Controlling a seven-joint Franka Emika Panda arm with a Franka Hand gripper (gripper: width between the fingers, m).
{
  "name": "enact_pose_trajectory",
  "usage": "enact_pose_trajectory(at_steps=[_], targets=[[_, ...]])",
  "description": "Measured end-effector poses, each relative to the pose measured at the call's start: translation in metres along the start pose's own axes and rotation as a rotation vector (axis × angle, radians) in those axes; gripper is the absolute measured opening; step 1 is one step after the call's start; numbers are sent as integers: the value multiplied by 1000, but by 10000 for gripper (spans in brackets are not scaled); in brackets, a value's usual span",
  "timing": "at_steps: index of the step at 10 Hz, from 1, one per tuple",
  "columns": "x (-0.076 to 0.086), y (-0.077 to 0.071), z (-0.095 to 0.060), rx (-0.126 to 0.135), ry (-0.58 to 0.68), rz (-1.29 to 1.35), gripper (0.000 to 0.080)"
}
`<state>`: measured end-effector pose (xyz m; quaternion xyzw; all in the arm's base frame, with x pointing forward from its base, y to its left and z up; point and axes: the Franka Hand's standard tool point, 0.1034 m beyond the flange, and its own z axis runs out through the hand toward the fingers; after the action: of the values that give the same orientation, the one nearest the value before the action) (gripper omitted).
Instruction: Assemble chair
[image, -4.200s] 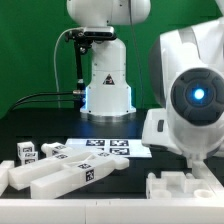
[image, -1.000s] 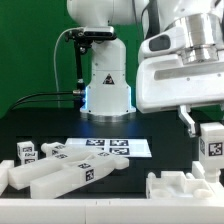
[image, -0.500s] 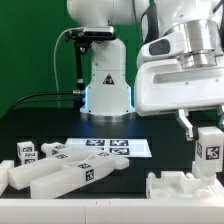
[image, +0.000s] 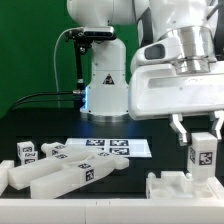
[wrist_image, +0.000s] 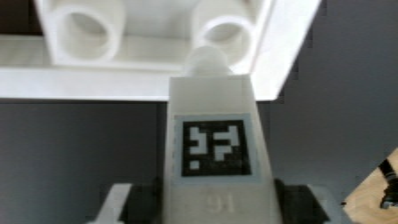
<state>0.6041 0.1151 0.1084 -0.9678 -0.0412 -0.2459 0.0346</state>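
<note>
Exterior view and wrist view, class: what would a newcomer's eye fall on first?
The gripper, at the exterior view's right, holds a tagged white bar upright over a slotted white block. In the wrist view the bar's tag looms large, with the block's two holes beyond its tip. Loose tagged parts lie heaped at the exterior view's lower left, near the marker board.

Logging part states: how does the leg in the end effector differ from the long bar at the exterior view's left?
The leg stands upright; the bar lies flat on the table. The end effector clamps the leg; nothing grips the bar. Both are white and tagged.
</note>
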Motion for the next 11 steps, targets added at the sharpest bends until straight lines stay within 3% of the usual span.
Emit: enact_pose_trajectory(at_steps=[3,11], targets=[[-2,-9,1,7,-1,-14,285],[-18,-4,19,-3,-15,-22,285]])
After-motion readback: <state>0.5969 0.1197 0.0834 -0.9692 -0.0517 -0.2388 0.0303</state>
